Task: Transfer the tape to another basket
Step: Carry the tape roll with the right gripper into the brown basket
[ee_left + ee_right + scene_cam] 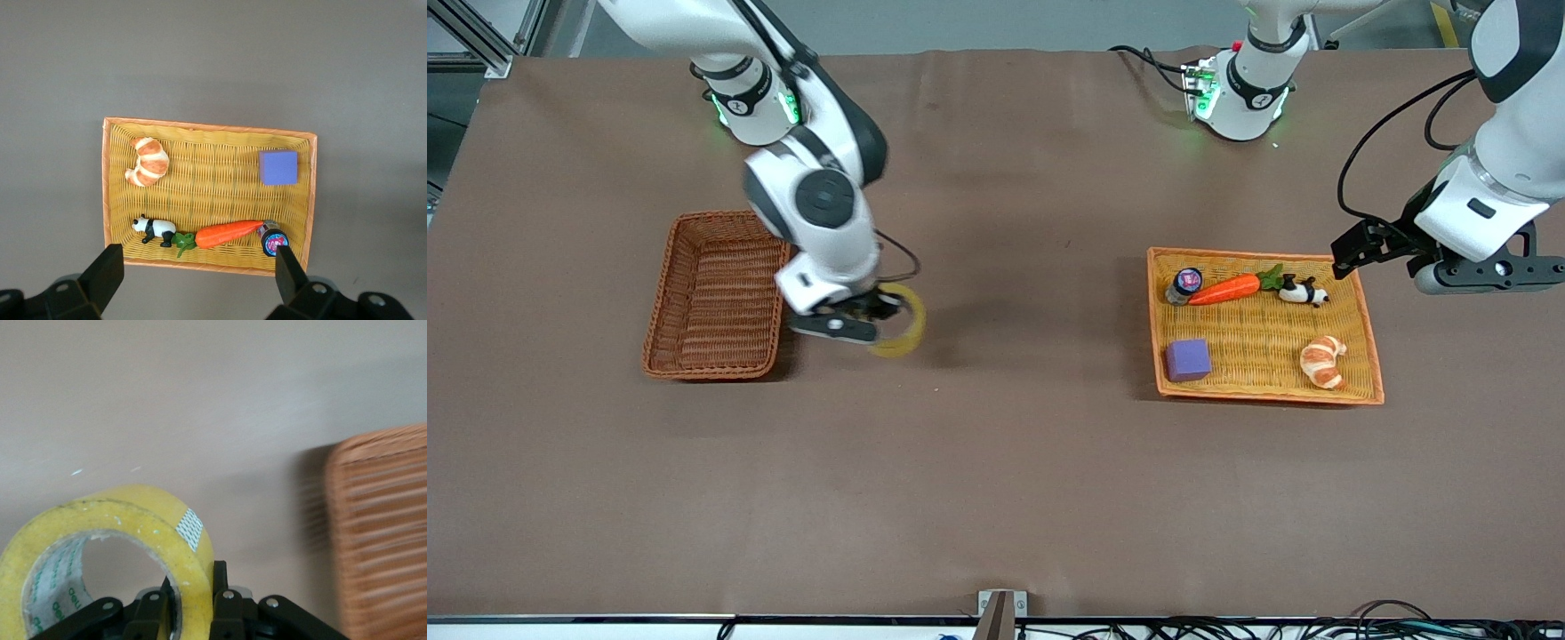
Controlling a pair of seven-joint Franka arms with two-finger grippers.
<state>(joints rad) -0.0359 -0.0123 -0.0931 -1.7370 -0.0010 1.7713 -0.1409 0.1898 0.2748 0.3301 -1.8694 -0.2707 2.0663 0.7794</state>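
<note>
My right gripper (879,313) is shut on the wall of the yellowish tape roll (903,326) and holds it up over the bare table beside the reddish-brown wicker basket (713,294). In the right wrist view the tape (127,540) stands on edge between the fingers (220,593), and the basket (383,527) shows to one side. My left gripper (1369,249) is open and empty, hanging over the edge of the orange-yellow tray (1352,389) at the left arm's end. Its fingers (107,273) frame the tray's rim (200,264) in the left wrist view.
The orange-yellow tray holds a toy carrot (1224,289), a panda figure (1303,292), a croissant toy (1321,361), a purple block (1188,360) and a small round-lidded jar (1184,284). The reddish-brown basket has nothing in it.
</note>
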